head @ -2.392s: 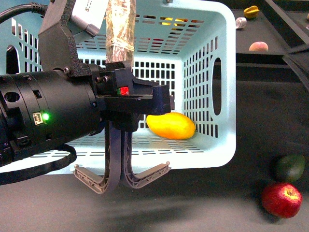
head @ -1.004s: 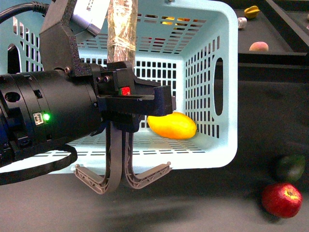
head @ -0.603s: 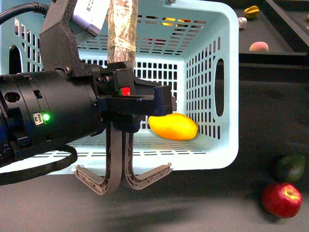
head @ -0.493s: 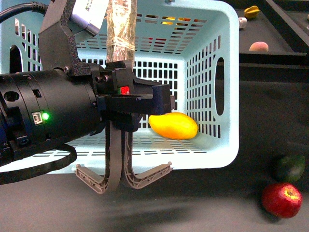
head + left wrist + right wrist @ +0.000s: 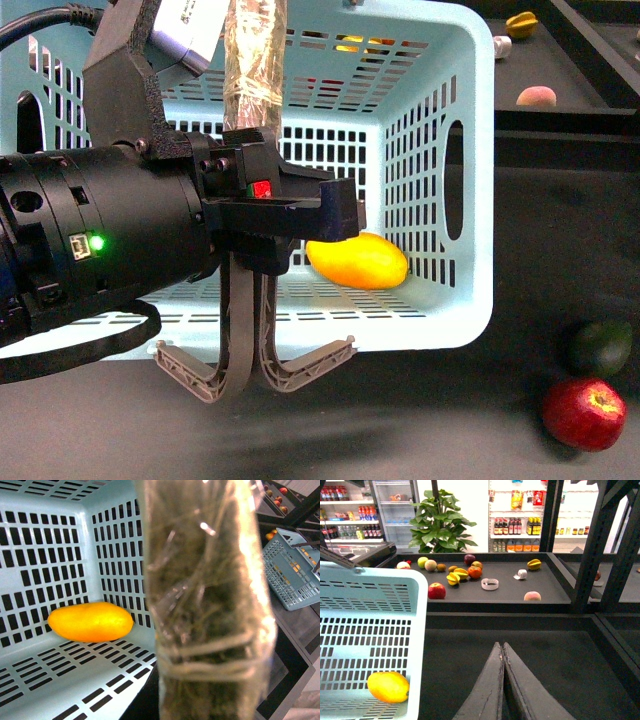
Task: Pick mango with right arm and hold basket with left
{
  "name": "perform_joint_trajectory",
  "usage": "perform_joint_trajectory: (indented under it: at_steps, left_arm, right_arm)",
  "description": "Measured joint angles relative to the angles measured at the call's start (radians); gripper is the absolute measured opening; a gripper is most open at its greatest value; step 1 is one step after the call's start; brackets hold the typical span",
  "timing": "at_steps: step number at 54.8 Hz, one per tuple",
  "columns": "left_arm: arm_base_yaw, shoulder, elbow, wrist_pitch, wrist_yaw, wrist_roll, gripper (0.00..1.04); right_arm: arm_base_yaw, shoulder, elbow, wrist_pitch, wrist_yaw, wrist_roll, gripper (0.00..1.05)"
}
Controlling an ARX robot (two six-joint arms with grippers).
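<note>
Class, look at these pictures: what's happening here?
The smooth yellow-orange mango lies inside the pale aqua slotted plastic basket, near a side wall. The left gripper, with beige ribbed fingers, is by the basket's wrapped brown-grey handle; its grip is unclear. The black wedge-fingered right gripper is shut and empty, outside the basket.

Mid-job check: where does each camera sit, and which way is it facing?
Front: on the body, facing forward into the open basket; the left arm fills the foreground.
Left wrist: on the left arm, looking into the basket past its wrapped handle, blurred close up; no jaws show.
Right wrist: beside the basket, facing the far fruit shelf; the right gripper shows, jaws together, empty.
Shared: all three see the mango inside the basket.
</note>
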Motion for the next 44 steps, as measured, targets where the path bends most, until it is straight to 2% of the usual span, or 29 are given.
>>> perform_joint_trajectory:
  at_steps: [35,39,44]
  left_arm:
    - [0.0,0.0,0.0,0.0,0.0,0.0,0.04]
    - [0.0,0.0,0.0,0.0,0.0,0.0,0.04]
    - [0.0,0.0,0.0,0.0,0.0,-0.001,0.04]
  right_arm:
    - [0.0,0.0,0.0,0.0,0.0,0.0,0.02]
    - [0.0,0.0,0.0,0.0,0.0,-0.002,0.11]
    - [0.0,0.0,0.0,0.0,0.0,-0.002,0.29]
